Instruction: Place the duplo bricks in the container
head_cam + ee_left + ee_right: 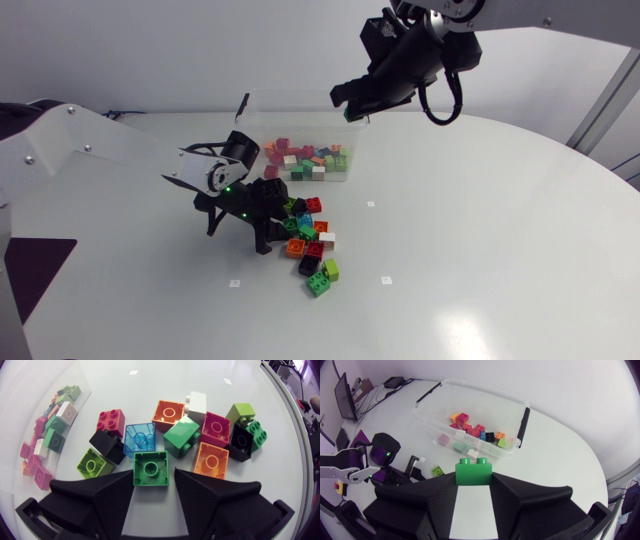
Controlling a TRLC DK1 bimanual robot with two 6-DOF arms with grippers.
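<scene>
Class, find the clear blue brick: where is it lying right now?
In the left wrist view the blue brick lies ahead of the left gripper, beside a black brick and just beyond the green brick nearest that gripper.

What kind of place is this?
Probably a robotics lab: a left arm and right arm at a white table, the right gripper shut on a green brick, duplo bricks near a clear container.

text: none you can read in any view | bricks [150, 467]: no legible print on the faces you see | container [470, 386]: no legible label on its walls | table [480, 220]: small white squares [234, 283], too small for you to tell any mark on them
</scene>
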